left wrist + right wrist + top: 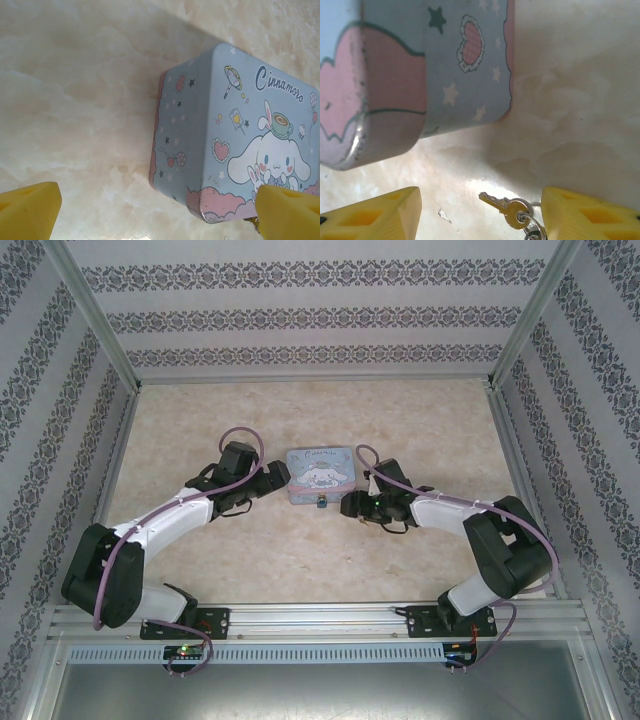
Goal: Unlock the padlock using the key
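Tin (321, 475): on the table (300, 570), centre, between the two arms.
Padlock (322, 504): against the tin's near side.
Left gripper (283, 478): just left of the tin.
Right gripper (350, 508): just right of the padlock, off the tin's near right corner.
Key (495, 201): flat on the table between the right gripper's fingers (380, 215), close beside one of them.

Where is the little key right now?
In the right wrist view, the small brassy metal key lies on the marble table, between the right gripper's yellow fingers, just below the light blue tin box.
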